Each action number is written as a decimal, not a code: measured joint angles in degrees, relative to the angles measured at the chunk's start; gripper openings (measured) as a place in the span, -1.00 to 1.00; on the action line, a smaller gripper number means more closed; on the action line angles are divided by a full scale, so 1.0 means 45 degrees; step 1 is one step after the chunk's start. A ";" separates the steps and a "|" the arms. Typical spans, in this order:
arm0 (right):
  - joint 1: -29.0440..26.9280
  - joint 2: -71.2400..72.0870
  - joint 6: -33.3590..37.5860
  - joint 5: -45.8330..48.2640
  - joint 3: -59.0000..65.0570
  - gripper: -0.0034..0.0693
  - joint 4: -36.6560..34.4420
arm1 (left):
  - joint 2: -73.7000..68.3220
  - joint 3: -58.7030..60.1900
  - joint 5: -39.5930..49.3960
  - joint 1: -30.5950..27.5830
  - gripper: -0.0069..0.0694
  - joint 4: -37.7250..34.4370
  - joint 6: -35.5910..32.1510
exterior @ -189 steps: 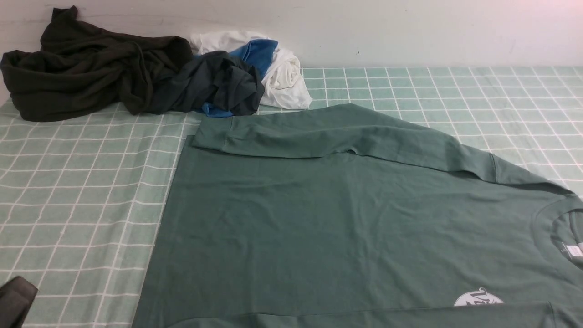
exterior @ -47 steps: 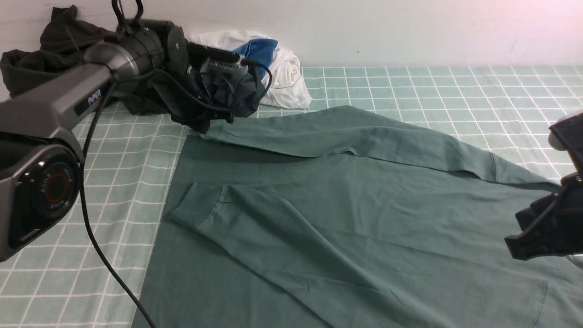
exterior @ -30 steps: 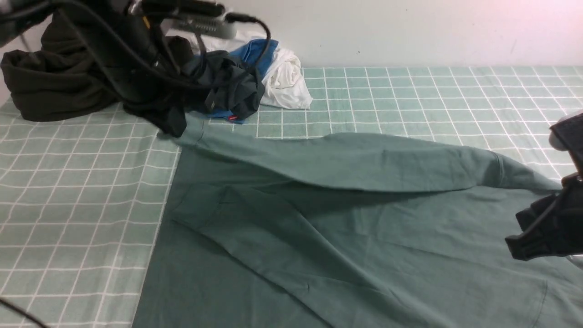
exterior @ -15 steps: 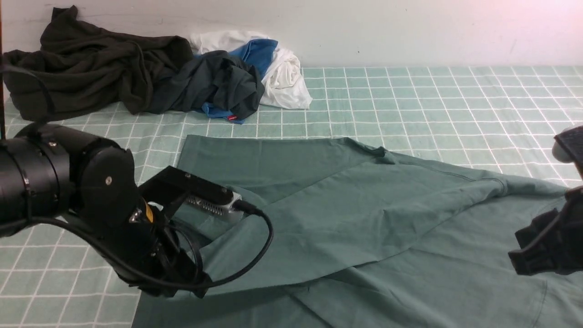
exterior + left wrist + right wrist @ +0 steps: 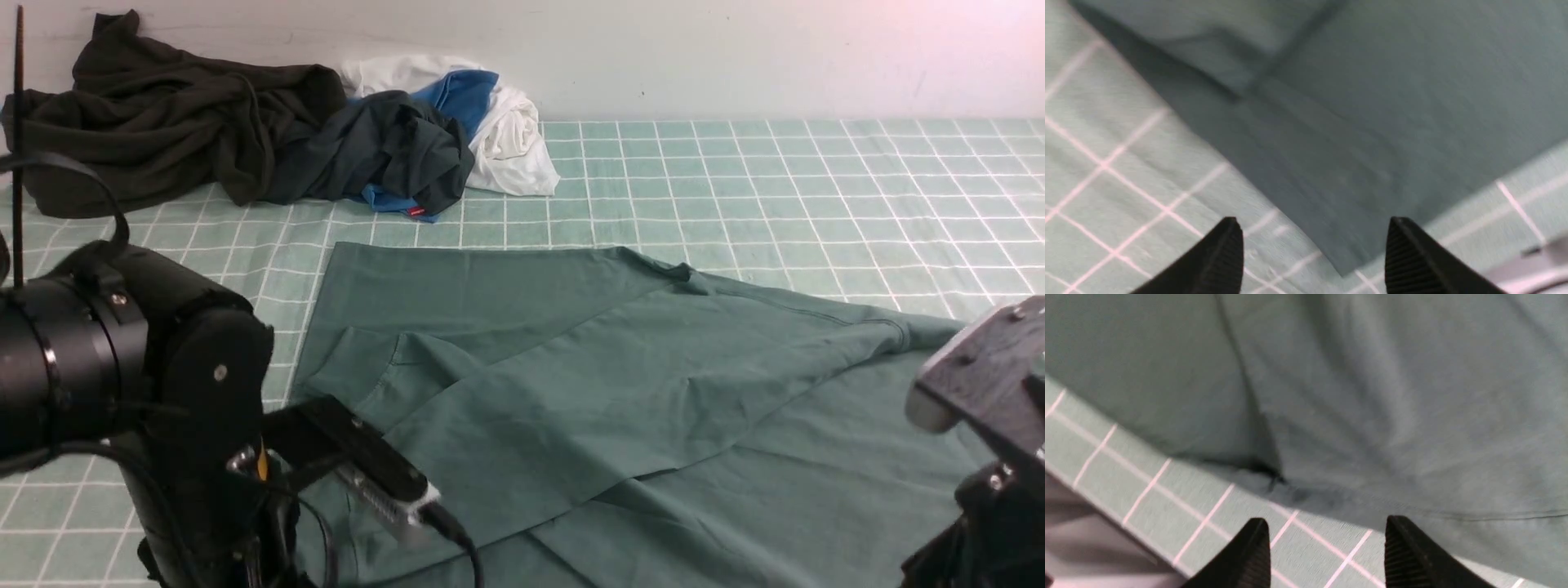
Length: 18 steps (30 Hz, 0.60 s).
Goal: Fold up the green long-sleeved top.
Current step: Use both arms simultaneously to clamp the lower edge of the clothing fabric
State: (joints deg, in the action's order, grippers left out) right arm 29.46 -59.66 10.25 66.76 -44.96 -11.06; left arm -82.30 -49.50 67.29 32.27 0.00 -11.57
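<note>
Green long-sleeved top (image 5: pixel 824 490): spread over the near and middle part of the table, partly folded; right and near portions partly hidden by the arms.
Table (image 5: pixel 735 180): covered in pale green cloth with a white grid; exposed at far right and along the left side.
Upper sleeve (image 5: pixel 563 408): laid diagonally over the body, from far right toward near left; crossing over the lower sleeve.
Lower sleeve (image 5: pixel 437 355): partly underneath, with cuff (image 5: pixel 351 363) exposed toward the left edge of the body.
Far hem corner (image 5: pixel 392 273): lying flat, far left on the garment.
Left gripper (image 5: pixel 1314 228): open, fingers wide apart; a corner of green fabric visible between the fingertips in the wrist view.
Right gripper (image 5: pixel 1329 524): open, fingers apart; green fabric and gridded cloth in view beyond the fingertips.
Left arm (image 5: pixel 196 392): at near left, in front of part of the top; black cable (image 5: pixel 449 527) looping from the camera housing.
Right arm (image 5: pixel 996 490): at near right, blurred.
Olive-black garment (image 5: pixel 180 114): heaped at far left.
Navy-grey garment (image 5: pixel 384 147): crumpled just right of the olive-black heap, with blue cloth (image 5: pixel 465 94) showing behind and below.
White cloth (image 5: pixel 514 147): bunched beside the blue, at the right end of the pile.
</note>
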 joint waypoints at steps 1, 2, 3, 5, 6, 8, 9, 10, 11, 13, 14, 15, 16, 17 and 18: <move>0.0397 0.0000 0.0229 0.0332 0.0000 0.10 0.0040 | 0.0156 0.0380 0.0035 0.0710 0.33 0.0000 -0.0367; 0.0634 0.0002 0.0248 0.0462 0.0000 0.10 0.0122 | 0.0188 0.0696 -0.0014 0.1134 0.34 0.0000 -0.0630; 0.0679 0.0002 0.0248 0.0480 0.0000 0.10 0.0148 | 0.0188 0.0766 -0.0031 0.1134 0.34 0.0000 -0.0740; 0.0995 0.0024 0.0201 0.0432 0.0000 0.10 0.0511 | 0.0188 0.1685 -0.0711 0.2040 0.34 -0.0131 -0.1340; 0.1057 0.0039 0.0174 0.0319 0.0000 0.10 0.0751 | 0.0188 0.2422 -0.1371 0.2518 0.34 -0.0131 -0.1764; 0.1057 0.0053 0.0143 0.0211 0.0000 0.10 0.0871 | 0.0188 0.2865 -0.1891 0.2740 0.34 -0.0142 -0.1988; 0.1057 0.0065 0.0143 0.0077 0.0000 0.10 0.0926 | 0.0188 0.3410 -0.2641 0.2904 0.34 -0.0093 -0.2222; 0.1057 0.0065 0.0143 -0.0036 0.0000 0.10 0.0985 | 0.0188 0.3779 -0.3247 0.2994 0.34 0.0000 -0.2336; 0.1057 0.0065 0.0143 -0.0115 0.0000 0.10 0.0992 | 0.0188 0.3962 -0.3635 0.2999 0.34 0.0000 -0.2385; 0.1057 0.0065 0.0143 -0.0205 0.0000 0.10 0.0998 | 0.0188 0.4235 -0.4382 0.2999 0.34 0.0169 -0.2405; 0.1057 0.0065 0.0143 -0.0217 0.0000 0.10 0.0998 | 0.0188 0.4316 -0.4739 0.2999 0.34 0.0269 -0.2405; 0.1057 0.0065 0.0143 -0.0217 0.0000 0.10 0.0998 | 0.0188 0.4386 -0.4966 0.2999 0.34 0.0407 -0.2310; 0.1057 0.0065 0.0143 -0.0217 0.0000 0.10 0.0998 | 0.0220 0.4398 -0.5045 0.2999 0.34 0.0499 -0.2205; 0.1057 0.0065 0.0143 -0.0217 0.0000 0.10 0.0998 | 0.0235 0.4408 -0.5064 0.2999 0.34 0.0590 -0.2051; 0.1057 0.0065 0.0143 -0.0217 0.0000 0.10 0.1008 | 0.0245 0.4408 -0.5101 0.3002 0.33 0.0685 -0.1822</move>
State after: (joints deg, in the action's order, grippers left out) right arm 34.21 -59.37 10.90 65.79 -44.96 -6.52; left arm -81.20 -29.67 44.34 45.78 3.08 -19.76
